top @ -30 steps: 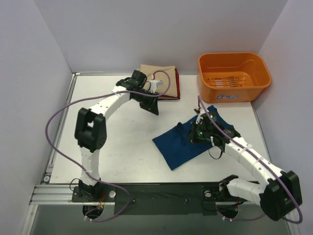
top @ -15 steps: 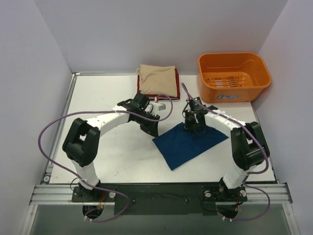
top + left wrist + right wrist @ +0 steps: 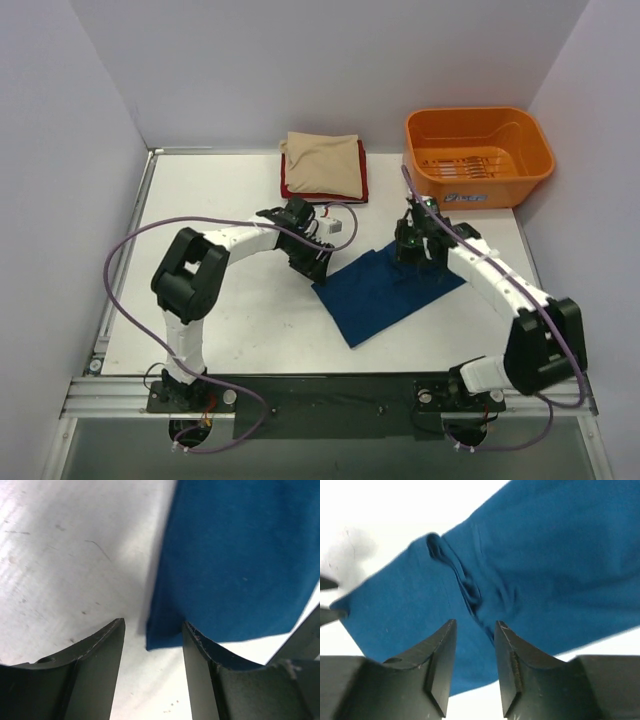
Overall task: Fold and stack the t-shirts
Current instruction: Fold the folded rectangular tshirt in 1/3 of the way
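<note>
Top view: dark blue t-shirt (image 3: 385, 292) lies flat mid-table (image 3: 230, 310), my left claw (image 3: 318, 264) at its left corner and my right claw (image 3: 412, 252) hovering over its middle, beige shirt (image 3: 322, 164) stacked on a red one (image 3: 363, 190) at the back, orange tub (image 3: 478, 157) far right, close behind the blue shirt. Left wrist: my fingers (image 3: 95, 670) spread open, the shirt's corner between them, nothing gripped. Right wrist: my fingers (image 3: 437, 665) parted just above a rumpled crease (image 3: 467, 590) in the blue cloth, not pinching
</note>
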`<state>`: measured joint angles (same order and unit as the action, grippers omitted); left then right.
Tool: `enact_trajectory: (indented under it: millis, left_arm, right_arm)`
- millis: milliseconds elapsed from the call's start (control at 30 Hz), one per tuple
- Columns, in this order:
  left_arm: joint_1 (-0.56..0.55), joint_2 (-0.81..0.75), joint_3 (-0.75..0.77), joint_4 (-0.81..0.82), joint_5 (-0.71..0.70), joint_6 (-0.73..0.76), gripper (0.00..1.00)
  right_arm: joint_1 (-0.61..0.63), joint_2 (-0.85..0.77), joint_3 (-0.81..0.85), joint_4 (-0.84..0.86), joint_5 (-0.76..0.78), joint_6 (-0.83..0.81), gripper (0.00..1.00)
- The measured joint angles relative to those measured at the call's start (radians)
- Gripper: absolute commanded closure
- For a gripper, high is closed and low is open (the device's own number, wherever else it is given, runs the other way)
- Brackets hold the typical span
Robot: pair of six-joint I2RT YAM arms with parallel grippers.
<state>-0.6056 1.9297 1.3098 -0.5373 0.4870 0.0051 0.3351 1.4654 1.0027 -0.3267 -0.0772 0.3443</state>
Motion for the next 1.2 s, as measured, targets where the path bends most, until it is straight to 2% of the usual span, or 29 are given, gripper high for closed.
enact_trajectory:
  millis: [100,200,367,400,433,467,500,533,567,600,633,667,1000,1033,1067,1100,1133,1167,1200]
  left_arm:
    - [0.012,0.062,0.042,-0.014,0.001,-0.001,0.41]
    - [0.011,0.068,0.055,-0.014,-0.002,0.006,0.41]
    - [-0.012,0.069,0.05,-0.026,0.027,0.019,0.42]
    - [-0.016,0.069,0.046,-0.028,0.039,0.019,0.43]
    - [-0.019,0.069,0.042,-0.03,0.05,0.022,0.44]
    - [-0.021,0.068,0.038,-0.031,0.058,0.024,0.48]
    - [-0.021,0.068,0.034,-0.031,0.066,0.026,0.51]
    - [-0.021,0.066,0.029,-0.031,0.068,0.027,0.61]
    - [-0.021,0.063,0.021,-0.03,0.069,0.029,0.73]
    - [-0.021,0.058,0.012,-0.031,0.068,0.031,0.78]
    - [-0.021,0.054,-0.001,-0.031,0.067,0.037,0.94]
    - [-0.02,0.053,-0.01,-0.033,0.07,0.036,1.0]
    - [-0.045,0.016,-0.07,-0.027,0.106,0.032,1.0]
    - [-0.048,0.007,-0.079,-0.027,0.107,0.032,1.0]
    - [-0.05,-0.003,-0.088,-0.027,0.112,0.032,1.0]
    - [-0.051,-0.013,-0.095,-0.027,0.117,0.031,0.83]
    - [-0.052,-0.025,-0.101,-0.027,0.121,0.031,0.75]
    - [-0.053,-0.036,-0.105,-0.029,0.121,0.032,0.62]
    - [-0.053,-0.045,-0.108,-0.032,0.121,0.034,0.59]
  right_arm:
    - [0.004,-0.171,-0.127,-0.021,0.005,0.064,0.54]
    - [-0.013,-0.275,-0.268,-0.033,-0.009,0.122,0.52]
    - [-0.047,-0.246,-0.401,-0.002,-0.072,0.189,0.53]
    - [-0.047,-0.235,-0.41,0.011,-0.085,0.201,0.54]
    - [-0.047,-0.224,-0.416,0.03,-0.096,0.211,0.61]
    - [-0.047,-0.214,-0.42,0.046,-0.104,0.219,0.67]
    - [-0.047,-0.207,-0.424,0.06,-0.109,0.226,0.81]
    - [-0.047,-0.203,-0.429,0.071,-0.111,0.232,0.86]
    - [-0.047,-0.198,-0.436,0.085,-0.111,0.235,0.96]
    - [-0.048,-0.194,-0.444,0.094,-0.111,0.24,1.0]
    - [-0.05,-0.191,-0.451,0.101,-0.109,0.244,1.0]
    - [-0.055,-0.19,-0.457,0.101,-0.109,0.251,1.0]
    - [-0.099,-0.23,-0.459,0.037,-0.056,0.257,1.0]
    - [-0.102,-0.232,-0.459,0.029,-0.053,0.255,0.96]
    - [-0.106,-0.233,-0.458,0.021,-0.05,0.25,0.81]
    - [-0.111,-0.233,-0.456,0.013,-0.05,0.244,0.75]
    - [-0.115,-0.232,-0.451,0.004,-0.049,0.23,0.64]
    - [-0.119,-0.23,-0.443,-0.006,-0.043,0.219,0.61]
    - [-0.123,-0.223,-0.427,-0.024,-0.042,0.199,0.56]
